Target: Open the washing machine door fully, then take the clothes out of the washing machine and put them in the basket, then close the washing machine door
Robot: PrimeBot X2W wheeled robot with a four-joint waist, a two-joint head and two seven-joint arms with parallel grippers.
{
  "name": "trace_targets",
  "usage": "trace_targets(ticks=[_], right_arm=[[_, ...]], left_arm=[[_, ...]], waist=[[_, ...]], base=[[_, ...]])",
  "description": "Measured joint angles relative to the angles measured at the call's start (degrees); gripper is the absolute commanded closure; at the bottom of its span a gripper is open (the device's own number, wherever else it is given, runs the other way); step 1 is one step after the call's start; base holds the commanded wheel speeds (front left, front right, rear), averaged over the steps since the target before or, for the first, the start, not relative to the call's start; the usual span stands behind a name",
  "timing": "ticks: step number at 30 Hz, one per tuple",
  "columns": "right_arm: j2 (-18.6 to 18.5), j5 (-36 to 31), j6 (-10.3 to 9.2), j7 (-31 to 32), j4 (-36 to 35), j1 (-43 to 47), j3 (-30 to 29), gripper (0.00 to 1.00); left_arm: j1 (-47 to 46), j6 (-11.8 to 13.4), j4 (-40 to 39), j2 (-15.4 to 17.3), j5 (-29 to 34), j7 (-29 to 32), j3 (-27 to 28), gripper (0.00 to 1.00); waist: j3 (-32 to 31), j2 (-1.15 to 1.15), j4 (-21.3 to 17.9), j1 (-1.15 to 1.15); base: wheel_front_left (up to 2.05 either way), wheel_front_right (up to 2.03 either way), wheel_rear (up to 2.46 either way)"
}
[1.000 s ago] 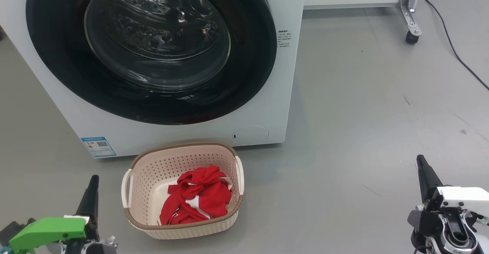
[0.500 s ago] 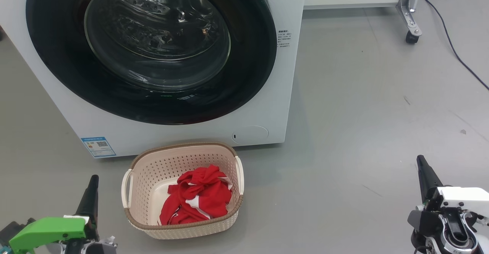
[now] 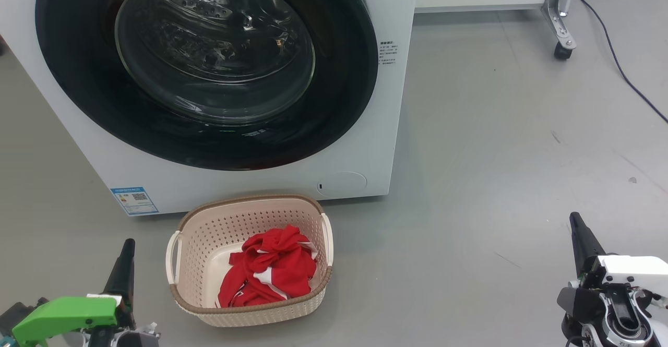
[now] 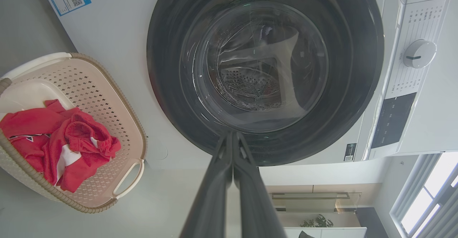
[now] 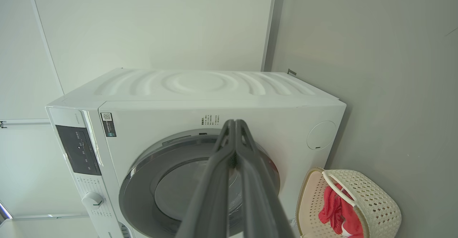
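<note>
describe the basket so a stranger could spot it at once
Find the big white washing machine with the round black-rimmed door. On the grey floor right in front of it sits the basket. It is the small cream perforated tub with a brown woven-look rim and red clothes inside.

Ahead of the left gripper [image 3: 127,248]: a short strip of bare floor [image 3: 68,232], then the white front of the washing machine [image 3: 235,182], which blocks forward passage. The washing machine door [image 3: 344,75] lies shut over the drum opening; it appears flush, though the seam is not clearly visible.

Just right of the left gripper: the basket [image 3: 250,313], standing near the machine's foot. Its mouth is open from above; the clothes [image 3: 271,274] cover much of its bottom.

Between the basket and the right gripper [image 3: 575,217]: open floor.

Ahead of the right gripper: open floor, then a castered metal leg [image 3: 561,28] well ahead. A dark cable [image 3: 626,81] crosses the floor ahead and to its right.
</note>
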Motion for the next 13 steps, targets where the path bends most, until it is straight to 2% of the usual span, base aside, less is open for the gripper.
trace_targets(ticks=[13], right_arm=[[0.04,0.0,0.0,0.01,0.01,-0.01,-0.09,1.0]], left_arm=[[-0.01,0.0,-0.02,0.0,0.0,0.0,0.04,1.0]], waist=[[0.0,0.0,0.0,0.0]], base=[[0.0,0.0,0.0]])
